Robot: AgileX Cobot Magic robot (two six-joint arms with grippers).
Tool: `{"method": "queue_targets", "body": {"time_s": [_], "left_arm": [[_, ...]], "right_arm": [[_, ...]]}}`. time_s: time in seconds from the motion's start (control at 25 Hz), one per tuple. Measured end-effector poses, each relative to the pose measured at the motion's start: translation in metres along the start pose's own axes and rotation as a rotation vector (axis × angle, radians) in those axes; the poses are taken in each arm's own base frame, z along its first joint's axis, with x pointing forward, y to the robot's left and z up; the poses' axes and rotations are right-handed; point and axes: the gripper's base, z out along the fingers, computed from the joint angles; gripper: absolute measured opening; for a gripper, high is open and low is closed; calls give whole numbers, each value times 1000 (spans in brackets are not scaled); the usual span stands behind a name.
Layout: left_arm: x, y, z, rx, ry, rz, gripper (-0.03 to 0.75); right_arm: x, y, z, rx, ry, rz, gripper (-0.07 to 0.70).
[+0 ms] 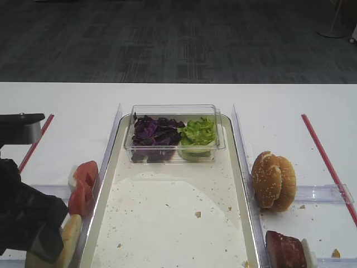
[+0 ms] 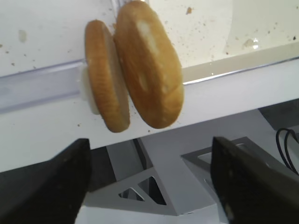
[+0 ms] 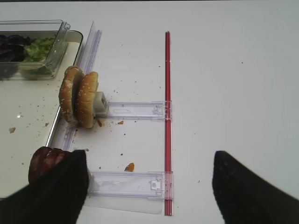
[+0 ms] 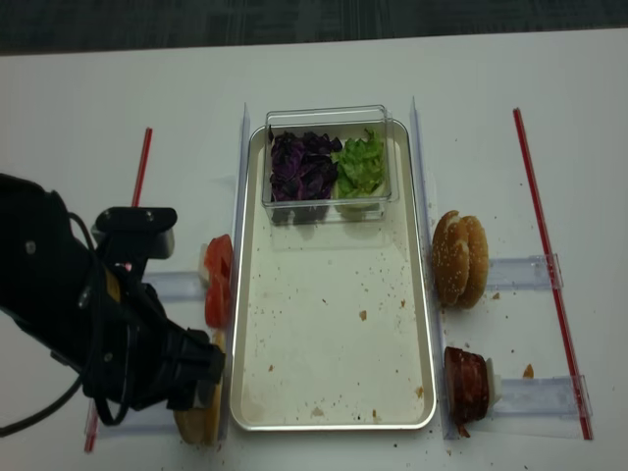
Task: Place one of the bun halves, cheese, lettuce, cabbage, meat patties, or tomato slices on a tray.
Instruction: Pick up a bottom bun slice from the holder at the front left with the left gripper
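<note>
White tabletop fills my views, with dark carpet beyond its far edge, and the tray sits mid-table with nothing on its crumb-speckled floor except a clear plastic box at its far end holding the cabbage and lettuce side by side. Off the tray's left edge stand the tomato slices, and near its front-left corner the bun halves stand on edge in a clear holder, two plain discs leaning together. Off the right edge are sesame-seeded buns and, nearer the front, the meat patties. I have the left gripper hanging over the plain buns with its fingers spread wide, one each side of the pair in the wrist view and touching neither, so it grasps nothing. The right gripper is likewise splayed and empty over bare table, near the patties. My read is that I am on the approach to pick a bun half, with nothing yet placed. Next I would bring the left claw down so the fingers straddle just the nearer half, clench gently, lift it clear of the holder, then carry it right over the tray's rim.
</note>
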Motion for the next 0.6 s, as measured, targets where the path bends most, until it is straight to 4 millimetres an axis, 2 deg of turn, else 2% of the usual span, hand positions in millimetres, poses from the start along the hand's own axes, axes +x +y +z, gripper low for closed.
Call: {"method": "queue_targets", "body": {"time_s": [0.36,0.6], "left_arm": [[15,-32,5,22,9,63,491],[13,-38,6,40,-31,62,473]], "right_arm": [[0,0,0,0,0,0,571],[0,0,0,0,0,0,571]]}}
